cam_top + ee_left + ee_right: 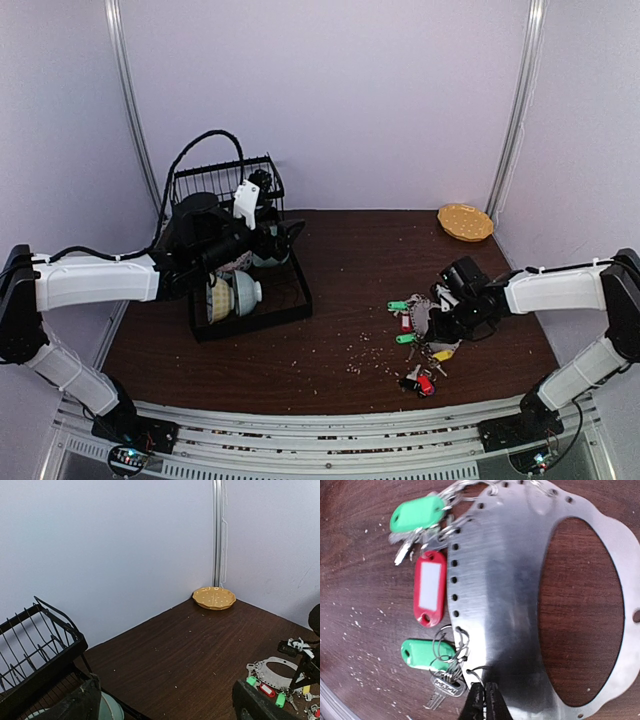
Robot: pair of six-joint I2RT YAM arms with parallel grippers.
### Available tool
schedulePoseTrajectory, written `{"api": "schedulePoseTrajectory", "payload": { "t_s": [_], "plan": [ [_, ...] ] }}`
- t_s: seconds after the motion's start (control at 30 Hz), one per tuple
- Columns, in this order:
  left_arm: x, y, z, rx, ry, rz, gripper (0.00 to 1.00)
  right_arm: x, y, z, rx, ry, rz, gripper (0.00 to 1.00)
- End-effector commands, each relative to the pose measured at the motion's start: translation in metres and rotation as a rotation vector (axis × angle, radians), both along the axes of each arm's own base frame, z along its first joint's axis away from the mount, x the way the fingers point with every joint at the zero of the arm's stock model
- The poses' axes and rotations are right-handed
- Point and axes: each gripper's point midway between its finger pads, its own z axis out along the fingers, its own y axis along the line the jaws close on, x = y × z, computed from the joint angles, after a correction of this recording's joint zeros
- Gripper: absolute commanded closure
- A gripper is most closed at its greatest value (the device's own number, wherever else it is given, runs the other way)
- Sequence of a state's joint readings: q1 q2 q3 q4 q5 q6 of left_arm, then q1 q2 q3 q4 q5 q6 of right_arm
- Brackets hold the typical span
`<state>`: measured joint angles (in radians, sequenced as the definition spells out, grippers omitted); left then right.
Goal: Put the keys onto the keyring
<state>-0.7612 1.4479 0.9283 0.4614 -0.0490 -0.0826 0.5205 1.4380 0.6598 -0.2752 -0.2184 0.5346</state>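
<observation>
Dark table (350,280) carries the keyring (510,580); right gripper (485,702) pinches tight at its edge, perhaps threading a green-tagged key (422,654), while left gripper (167,707) gapes wide, idle.

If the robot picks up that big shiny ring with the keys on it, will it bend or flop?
Probably not. The keyring looks like one flat metal sheet, so it should stay stiff. The keys are only threaded through its edge holes, so they would likely swing and jingle. Its smooth shine suggests it might slip.
</observation>
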Motion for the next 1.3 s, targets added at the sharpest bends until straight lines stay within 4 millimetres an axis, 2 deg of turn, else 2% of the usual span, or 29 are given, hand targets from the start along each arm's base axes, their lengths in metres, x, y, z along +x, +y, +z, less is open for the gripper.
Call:
{"api": "schedulePoseTrajectory", "payload": {
  "t_s": [0.0,0.1,0.27,0.4,0.53,0.73,0.83,0.87,0.97,1.07,1.17,1.27],
  "plan": [
    [0.003,-0.004,0.018,-0.018,-0.045,0.0,0.06,-0.001,0.007,0.012,0.027,-0.013,0.035,1.0],
    [-0.001,-0.009,0.017,-0.017,-0.047,-0.029,0.06,0.004,0.005,0.028,-0.021,-0.048,0.062,1.0],
    [-0.02,-0.026,0.023,-0.011,-0.1,-0.165,0.07,0.011,0.019,0.072,-0.063,-0.127,0.171,1.0],
    [-0.048,-0.047,0.026,0.006,-0.162,-0.355,0.08,0.015,0.033,0.109,-0.104,-0.191,0.277,1.0],
    [-0.081,-0.067,0.021,-0.003,-0.17,-0.584,0.15,0.015,0.052,0.145,-0.129,-0.266,0.4,1.0],
    [-0.125,-0.086,0.014,-0.01,-0.143,-0.853,0.29,-0.008,0.098,0.191,-0.084,-0.443,0.716,1.0],
    [-0.136,-0.094,0.008,0.016,-0.148,-0.889,0.36,-0.017,0.113,0.206,-0.078,-0.538,0.823,1.0],
    [-0.138,-0.099,0.002,0.043,-0.135,-0.887,0.42,-0.018,0.118,0.212,-0.072,-0.562,0.845,1.0],
    [-0.15,-0.116,-0.011,0.127,-0.133,-0.922,0.53,-0.024,0.132,0.232,-0.001,-0.623,0.881,1.0],
    [-0.156,-0.122,-0.019,0.141,-0.132,-0.93,0.56,-0.03,0.139,0.244,0.061,-0.664,0.907,1.0],
    [-0.164,-0.128,-0.02,0.14,-0.128,-0.966,0.57,-0.038,0.147,0.247,0.121,-0.677,0.935,1.0],
    [-0.165,-0.129,-0.024,0.146,-0.103,-0.975,0.62,-0.033,0.148,0.252,0.131,-0.689,0.893,1.0]
  ]
}}
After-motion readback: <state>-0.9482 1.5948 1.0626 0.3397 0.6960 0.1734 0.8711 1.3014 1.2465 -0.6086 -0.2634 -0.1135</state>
